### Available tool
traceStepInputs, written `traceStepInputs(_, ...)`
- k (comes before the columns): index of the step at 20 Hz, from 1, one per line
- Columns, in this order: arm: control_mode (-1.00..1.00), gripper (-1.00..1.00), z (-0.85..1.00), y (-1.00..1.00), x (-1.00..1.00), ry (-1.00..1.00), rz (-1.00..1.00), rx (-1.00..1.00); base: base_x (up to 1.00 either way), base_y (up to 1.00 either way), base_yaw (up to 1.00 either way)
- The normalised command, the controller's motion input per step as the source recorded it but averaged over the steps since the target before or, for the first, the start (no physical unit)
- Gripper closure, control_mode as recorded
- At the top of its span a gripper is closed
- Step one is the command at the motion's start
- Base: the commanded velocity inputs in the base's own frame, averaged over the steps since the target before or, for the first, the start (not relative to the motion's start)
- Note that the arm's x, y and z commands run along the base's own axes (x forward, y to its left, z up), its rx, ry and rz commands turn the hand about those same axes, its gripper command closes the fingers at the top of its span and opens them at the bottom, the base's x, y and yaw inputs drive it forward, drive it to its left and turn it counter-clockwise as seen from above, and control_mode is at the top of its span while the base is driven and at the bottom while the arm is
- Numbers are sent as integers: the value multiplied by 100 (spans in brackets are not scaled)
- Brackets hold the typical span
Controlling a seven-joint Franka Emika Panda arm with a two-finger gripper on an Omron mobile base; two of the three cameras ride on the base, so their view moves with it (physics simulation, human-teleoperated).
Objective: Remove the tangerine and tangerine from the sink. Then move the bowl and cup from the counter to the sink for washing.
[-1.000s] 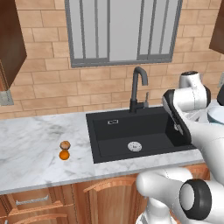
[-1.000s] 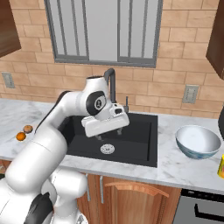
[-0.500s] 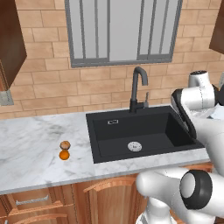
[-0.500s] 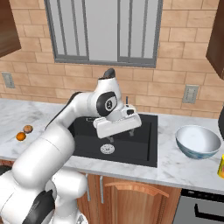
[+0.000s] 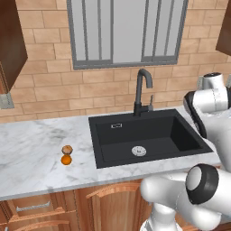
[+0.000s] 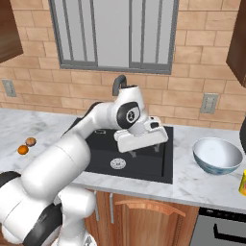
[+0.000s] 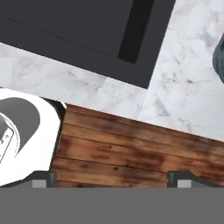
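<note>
The tangerine and a small tan item lie together on the marble tabletop (image 5: 36, 153) left of the sink (image 5: 149, 135), the tan one just behind the bright one, and the black basin holds nothing but its silver drain disc (image 6: 118, 164). The gripper (image 6: 142, 145) hangs over the sink's right half, jaws spread wide and empty.

With the fruit out, the step in hand looks to be the reach for the bowl (image 6: 217, 155), which sits on the tabletop to the right of the sink, well apart from the gripper. The sound approach would be to carry the open jaws rightward above the basin's edge, then come down over one side of the rim so that one finger goes inside the wall and one outside. A pinch on the thin rim beats any try at spanning the whole bowl, which looks far too wide.

The bowl is glossy white with a bluish cast outside, round and shallow, likely slick. The cup (image 6: 243, 183), yellow, stands at the frame's right edge. The tabletop is grey-veined white marble over wooden cabinets (image 7: 131, 144); the sink is matte, sharp-cornered.
</note>
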Motion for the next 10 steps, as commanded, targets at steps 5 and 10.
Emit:
traceStepInputs(5,-100,-100,0,-36,8,0,-12,-4,0,0,0)
traceStepInputs(10,-100,-100,1,-37,2,0,-10,-3,0,0,0)
